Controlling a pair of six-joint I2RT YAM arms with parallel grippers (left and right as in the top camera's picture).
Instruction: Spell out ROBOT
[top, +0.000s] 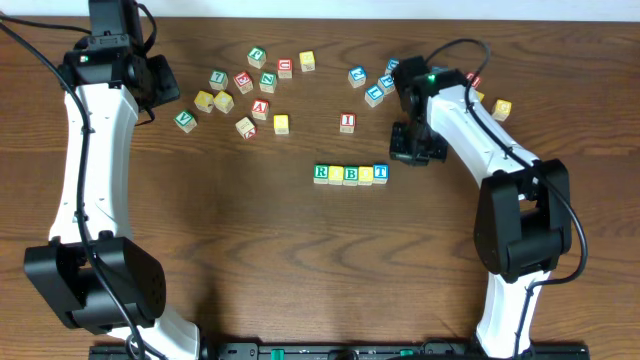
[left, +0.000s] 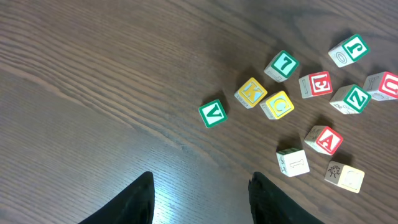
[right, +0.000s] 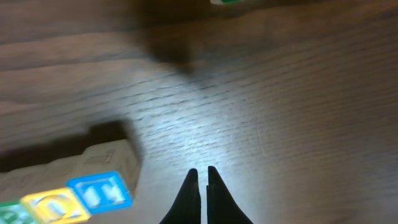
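The five ROBOT cubes sit in one row near the middle of the wooden surface (top: 250, 230), side by side and touching. From left to right in the overhead view they are the green-lettered R cube (top: 321, 172), a yellow-faced cube (top: 336, 175), the green-lettered B cube (top: 351, 174), a second yellow-faced cube (top: 366, 174) and the blue-lettered T cube (top: 380, 171).

The right fingers (right: 193, 186) are pressed together on nothing, low over bare wood just beyond the T end. In the blurred right wrist view, the yellow face beside the T looks like an O, though I can't be sure.

The left fingers (left: 140, 199) stand apart with nothing between them, well away from the row. They are near scattered loose cubes, a green V cube (left: 212, 112) among them. A red-lettered I cube (top: 347, 122) lies apart from the row.
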